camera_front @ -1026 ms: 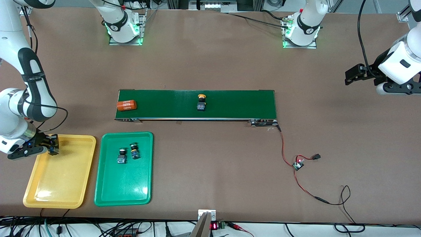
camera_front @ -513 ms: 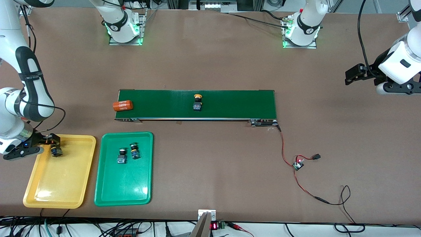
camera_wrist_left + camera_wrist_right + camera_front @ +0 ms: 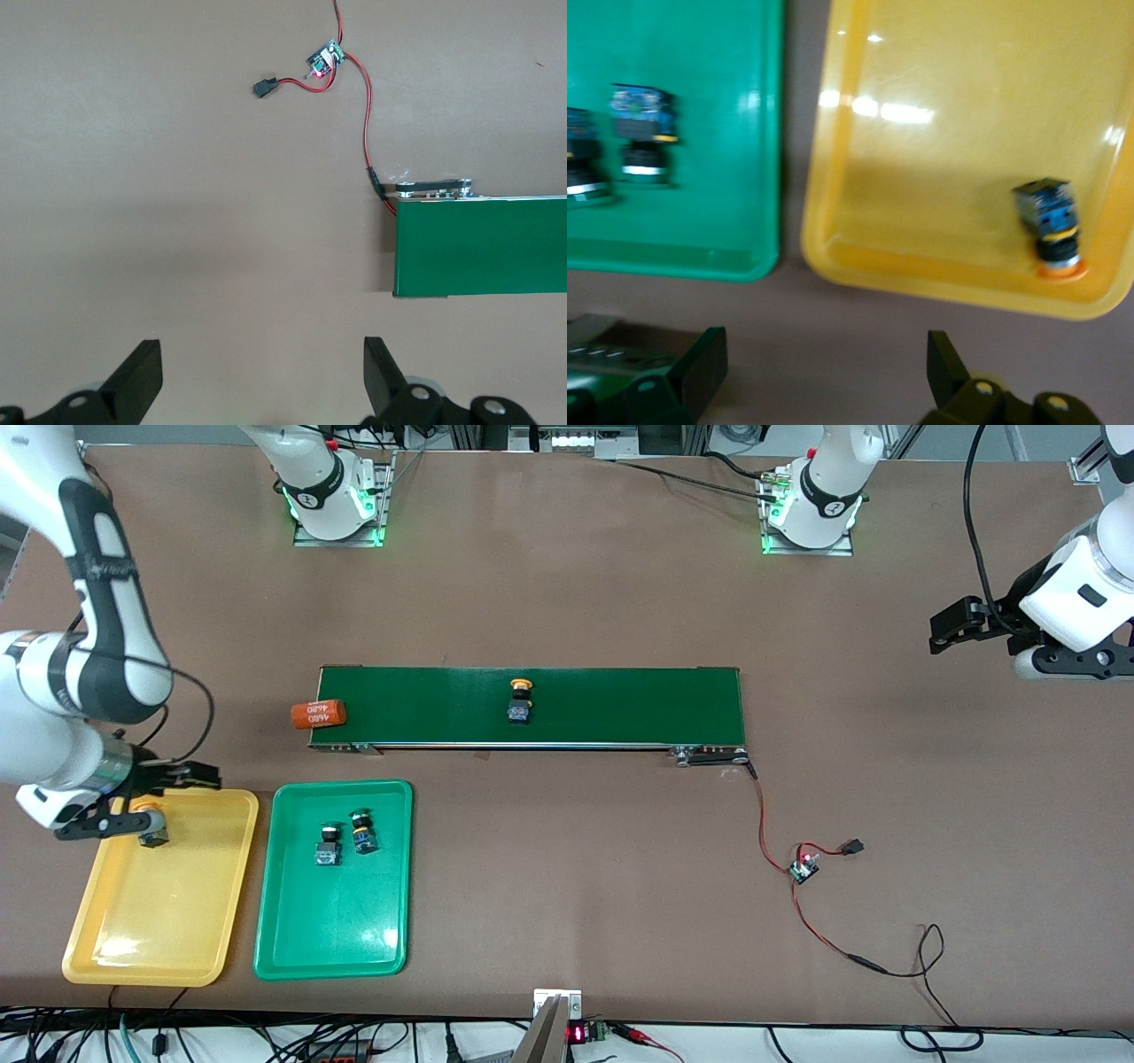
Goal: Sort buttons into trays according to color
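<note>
Right gripper is lifting away open over the edge of the yellow tray farthest from the front camera, at the right arm's end of the desk, holding nothing. A yellow button is lying in that tray just under the gripper; in the right wrist view the button is lying on its side, long axis along the tray's long way, orange cap at the tray wall, blue body pointing inward.

Beside it the green tray is holding two green buttons, touching or nearly so, both on their sides with caps toward the conveyor belt.

An orange cylinder is hanging over the belt's end toward the right arm. The second yellow button is riding near mid-belt, cap pointing away from the front camera, long axis across the belt.

Left gripper is waiting open over bare desk past the belt's other end, near the red wire and small board.

Judgement: three of four are sorted and a drop-off is finishing. Next move calls for the right gripper to line up on the belt button, jaws across its body, and carry it to the yellow tray
</note>
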Action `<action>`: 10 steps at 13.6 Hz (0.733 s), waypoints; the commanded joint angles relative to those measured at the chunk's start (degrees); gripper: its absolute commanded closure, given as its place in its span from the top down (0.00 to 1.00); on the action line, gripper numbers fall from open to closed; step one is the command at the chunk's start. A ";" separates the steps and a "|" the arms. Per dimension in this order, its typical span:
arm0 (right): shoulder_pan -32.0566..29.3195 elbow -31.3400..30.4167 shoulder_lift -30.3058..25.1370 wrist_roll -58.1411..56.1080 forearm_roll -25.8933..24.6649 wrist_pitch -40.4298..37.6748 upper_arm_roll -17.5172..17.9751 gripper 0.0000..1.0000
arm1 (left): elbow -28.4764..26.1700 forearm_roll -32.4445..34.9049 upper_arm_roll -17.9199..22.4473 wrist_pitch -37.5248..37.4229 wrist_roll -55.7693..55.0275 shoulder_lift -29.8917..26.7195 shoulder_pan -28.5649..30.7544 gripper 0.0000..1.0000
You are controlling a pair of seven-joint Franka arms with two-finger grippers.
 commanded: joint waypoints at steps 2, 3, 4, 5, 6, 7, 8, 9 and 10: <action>6.02 -9.41 -8.82 11.05 3.63 -1.25 -0.16 1.00 | 0.48 0.31 0.09 -0.69 1.00 -0.51 -0.09 1.00; 8.12 -11.61 -10.49 14.90 4.60 -0.99 -0.16 1.00 | 0.48 0.31 0.09 -0.69 1.00 -0.51 -0.09 1.00; 10.76 -13.11 -11.82 19.29 5.05 -0.90 -0.16 1.00 | 0.48 0.31 0.09 -0.69 1.00 -0.51 -0.09 1.00; 13.65 -13.90 -12.61 23.43 5.05 -0.55 -0.16 1.00 | 0.48 0.31 0.09 -0.77 1.00 -0.51 0.00 1.00; 15.95 -14.52 -12.88 26.86 5.05 0.15 -0.16 1.00 | 0.48 0.31 0.09 -0.78 1.00 -0.51 0.00 1.00; 17.80 -15.14 -12.97 30.12 5.05 1.46 0.62 1.00 | 0.48 0.31 0.09 -0.78 1.08 -0.51 -0.09 1.00; 18.34 -16.54 -12.97 33.54 5.05 4.17 2.90 1.00 | 0.48 0.31 0.09 -0.78 1.08 -0.51 -0.09 1.00; 18.78 -18.12 -12.88 37.14 5.05 7.33 5.09 1.00 | 0.39 0.31 0.00 -0.78 1.08 -0.42 -0.09 1.00; 19.48 -19.78 -12.71 40.22 5.05 10.67 6.77 1.00 | 0.39 0.31 -0.09 -0.78 1.08 -0.42 -0.09 1.00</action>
